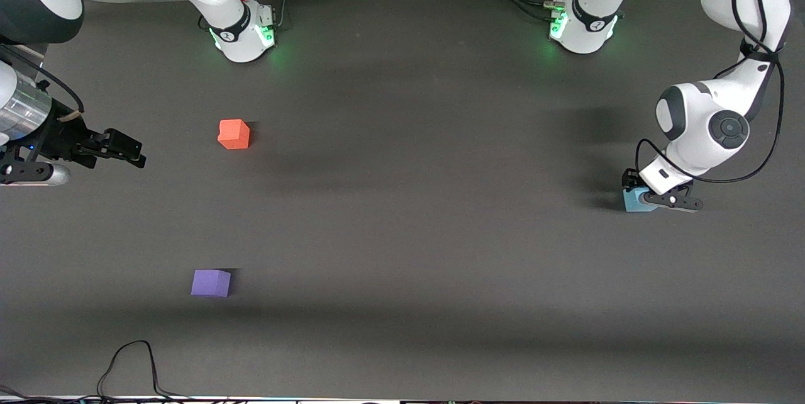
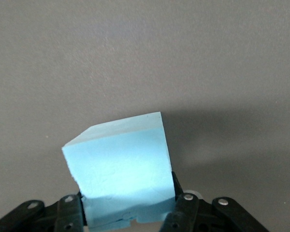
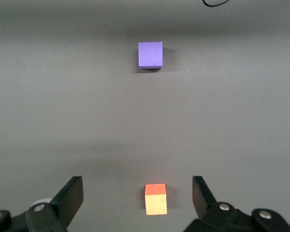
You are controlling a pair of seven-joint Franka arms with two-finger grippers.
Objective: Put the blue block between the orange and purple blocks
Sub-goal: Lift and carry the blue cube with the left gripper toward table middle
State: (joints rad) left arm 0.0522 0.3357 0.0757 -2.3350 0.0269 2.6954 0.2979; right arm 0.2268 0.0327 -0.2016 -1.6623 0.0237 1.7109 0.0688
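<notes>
Clamped on the small sky-blue matte cube [image 1: 634, 200], my left gripper [image 1: 654, 197] sits low at the left arm's end of the table, with the cube resting on or just at the dark grey table surface [image 1: 415, 215]. From the left wrist camera I see the blue block [image 2: 123, 169] filling the space between the two black fingers [image 2: 70, 212], one finger pressed against each side face, the block slightly tilted in that view. I cannot tell whether its underside is touching the tabletop.

On the other arm, my right gripper [image 1: 122, 149] hangs in the air over the right arm's end of the table, near the table's edge, jaws spread wide with nothing between them. Through the right wrist camera both fingers [image 3: 70, 198] stand well apart and the table shows in the gap. That arm is waiting.

I see the small orange-red matte cube [image 1: 234, 134] lying toward the right arm's end of the table, farther from the front camera. A small violet-purple matte cube [image 1: 210, 282] lies at the same end, nearer to the front camera, well apart from the orange one, with open table between them. Both show in the right wrist view too: orange cube [image 3: 155, 198], purple cube [image 3: 150, 54].

My blue block is well apart from both of them.

A black cable [image 1: 129, 366] loops on the table edge nearest the front camera.
</notes>
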